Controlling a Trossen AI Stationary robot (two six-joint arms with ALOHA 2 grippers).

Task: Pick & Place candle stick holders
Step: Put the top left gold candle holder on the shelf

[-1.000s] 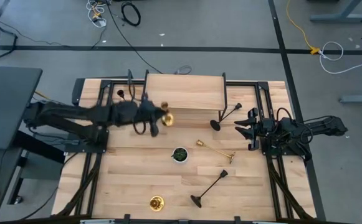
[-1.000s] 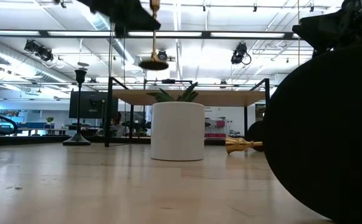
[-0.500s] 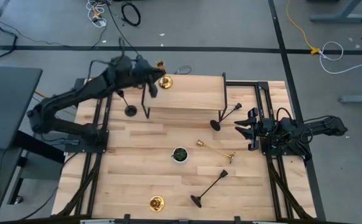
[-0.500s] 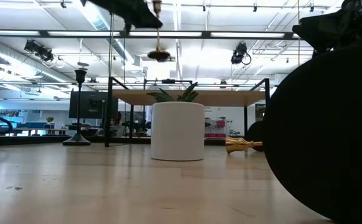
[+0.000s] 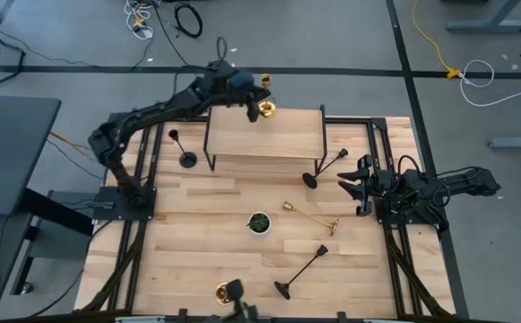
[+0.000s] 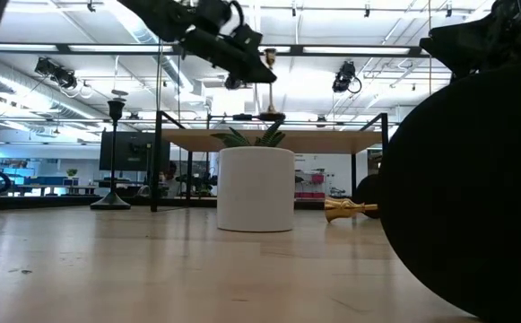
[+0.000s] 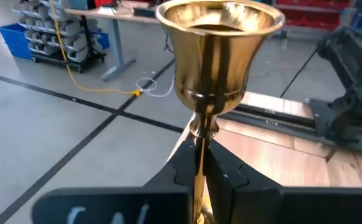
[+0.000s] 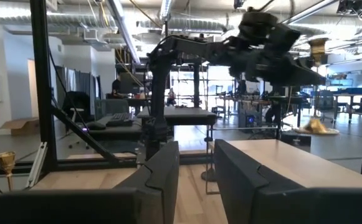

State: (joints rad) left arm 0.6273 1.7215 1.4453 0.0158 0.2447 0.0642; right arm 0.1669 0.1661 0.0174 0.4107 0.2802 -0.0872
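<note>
The left gripper (image 5: 247, 90) is extended over the rear edge of the raised wooden shelf (image 5: 264, 135). Its fingers (image 7: 230, 180) are clamped on the thin stem of a gold candle stick holder (image 7: 217, 68), just below the cup. In the left wrist view, the cup stands upright directly above the fingertips; in the low view, the round base hangs below them, just above the shelf top.

Handling judgement: the holder appears to be rigid polished metal, slim and top-heavy. The smooth stem is likely to slip or pivot between the pads, so the best hold is on the stem close under the cup or near mid-length.

A black holder (image 5: 183, 150) stands upright on the table (image 5: 188, 251), well apart from the left fingers. A second gold holder (image 5: 225, 291) stands at the front edge. Further right, a gold holder (image 5: 310, 217) and a black holder (image 5: 301, 269) lie on their sides, beside a small white pot with a green plant.

The right gripper (image 5: 351, 185) waits at the table's right side, fingers parted and empty. Another black holder (image 5: 325, 167) leans just beyond its fingertips.

No brand, label or readable writing is visible.
</note>
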